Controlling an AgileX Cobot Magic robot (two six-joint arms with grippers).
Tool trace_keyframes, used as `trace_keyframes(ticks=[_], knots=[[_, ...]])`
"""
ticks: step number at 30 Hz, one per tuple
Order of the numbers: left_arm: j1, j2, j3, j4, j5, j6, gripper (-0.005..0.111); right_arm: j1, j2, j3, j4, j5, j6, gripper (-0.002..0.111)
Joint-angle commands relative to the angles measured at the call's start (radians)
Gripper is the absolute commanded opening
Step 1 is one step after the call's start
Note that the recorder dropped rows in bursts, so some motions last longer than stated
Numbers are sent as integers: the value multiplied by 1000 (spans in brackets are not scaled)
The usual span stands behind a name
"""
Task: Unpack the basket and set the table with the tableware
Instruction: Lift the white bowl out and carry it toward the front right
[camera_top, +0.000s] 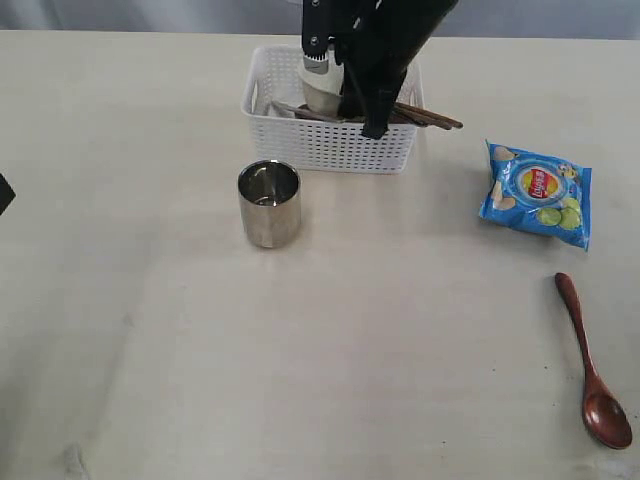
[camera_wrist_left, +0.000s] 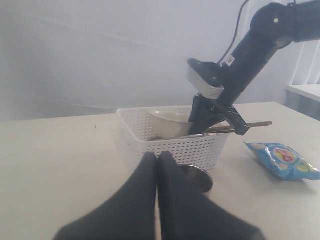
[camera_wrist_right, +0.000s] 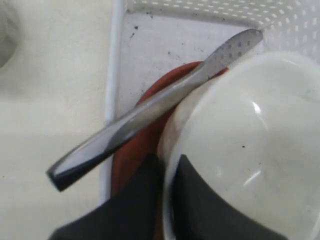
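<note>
The white basket (camera_top: 330, 150) stands at the back of the table (camera_top: 300, 350). My right gripper (camera_wrist_right: 169, 160) reaches down into it and is shut on the rim of the off-white bowl (camera_wrist_right: 250, 130), one finger inside and one outside. A steel knife (camera_wrist_right: 150, 112) leans across the brown plate (camera_wrist_right: 135, 150) under the bowl. Wooden chopsticks (camera_top: 435, 118) stick out over the basket's right end. In front of the basket stands the steel cup (camera_top: 268, 203), and the reddish-brown spoon (camera_top: 592, 370) lies at the front right. My left gripper (camera_wrist_left: 157, 160) is shut and empty, well above the table.
A blue chips bag (camera_top: 537, 192) lies to the right of the basket. The right arm (camera_top: 385, 45) comes down from the back edge over the basket. Bare tabletop stretches across the front and left.
</note>
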Motion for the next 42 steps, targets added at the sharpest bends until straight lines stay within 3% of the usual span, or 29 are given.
trace_keyframes(ticks=[1, 14, 16, 21, 24, 32, 42], knots=[[2, -4, 3, 3, 1, -1, 0, -4, -28, 0, 2, -3, -5, 8], [2, -4, 3, 3, 1, -1, 0, -4, -165, 0, -1, 55, 48, 7], [2, -4, 3, 3, 1, -1, 0, -4, -218, 0, -28, 96, 155, -1], [2, -4, 3, 3, 1, -1, 0, 21, -364, 2, -173, 286, 505, 0], [2, -4, 3, 3, 1, -1, 0, 73, -455, 97, -208, 327, 601, 0], [2, -4, 3, 3, 1, -1, 0, 232, -766, 470, -253, 223, 770, 0], [2, -4, 3, 3, 1, -1, 0, 522, -977, 689, -379, 350, 1023, 0]])
